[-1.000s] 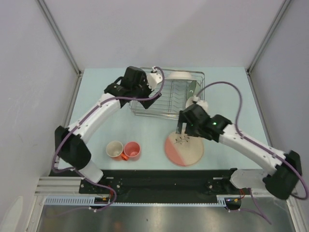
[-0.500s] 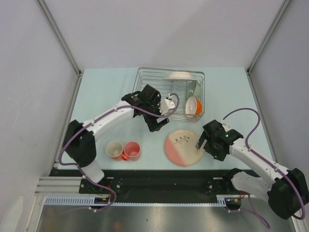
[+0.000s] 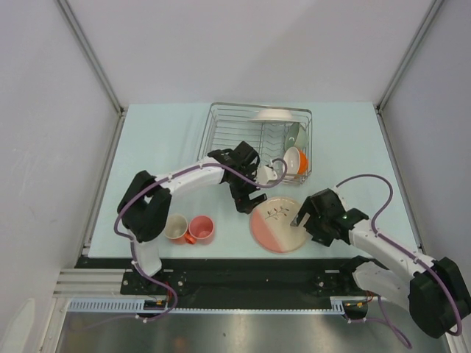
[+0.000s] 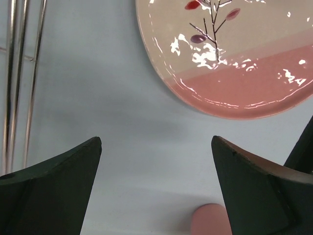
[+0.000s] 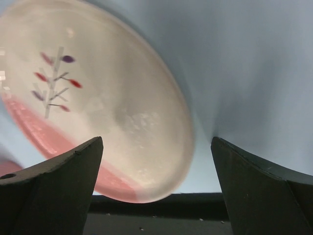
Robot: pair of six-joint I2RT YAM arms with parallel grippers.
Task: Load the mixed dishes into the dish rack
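Right pincer (image 3: 298, 219) sits low at the right rim of the pink-and-cream plate (image 3: 278, 224), its two fingers apart and nothing between them but that rim, as the right wrist view shows. I cannot tell whether either finger touches the glaze yet. The left pincer (image 3: 245, 200) hangs just beside the plate's far-left rim, also spread and empty, between the plate and the dish rack (image 3: 243, 132).

The plate lies flat on the surface (image 3: 162, 147), close to the near edge and a little right of the middle. The rack stands at the far edge with an orange bowl (image 3: 296, 160), a pale green bowl (image 3: 294, 134) and a white dish (image 3: 274, 115) already in it. Two cups (image 3: 188, 228) wait by the near edge, left of the middle.

What worries me is the grip. The plate is flat, glossy and thin at the rim, so a finger that fails to get under it would likely just shove it along, perhaps toward the cups or the near edge. A shallow pinch could let it swing and slip once lifted. Both arms crowd the same plate, so they could knock together.
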